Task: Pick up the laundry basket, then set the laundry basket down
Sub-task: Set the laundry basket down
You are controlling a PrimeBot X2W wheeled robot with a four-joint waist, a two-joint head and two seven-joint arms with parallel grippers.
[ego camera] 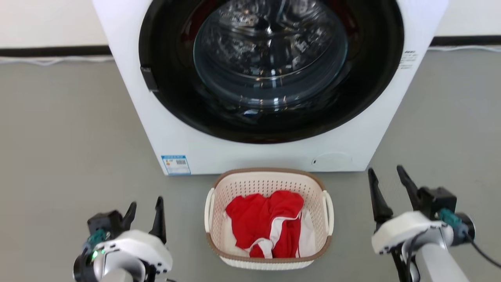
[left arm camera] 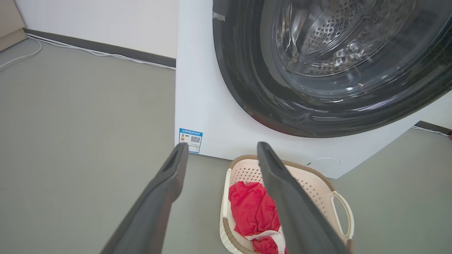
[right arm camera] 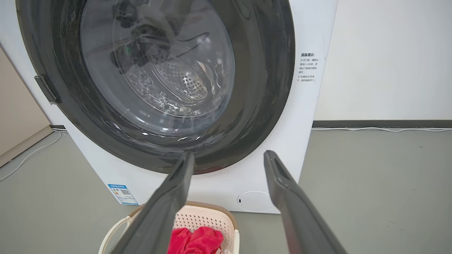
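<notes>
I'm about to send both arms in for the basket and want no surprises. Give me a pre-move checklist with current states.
1. The left gripper is open: ok.
2. The right gripper is open: ok.
3. The basket is upright on the floor: ok.
4. The handles are clear of the clothes: ok.
5. Fingers at the handles: not ok, both grippers stand apart from the basket, one on each side.
6. Gap between the basket and the washer: cannot tell.
</notes>
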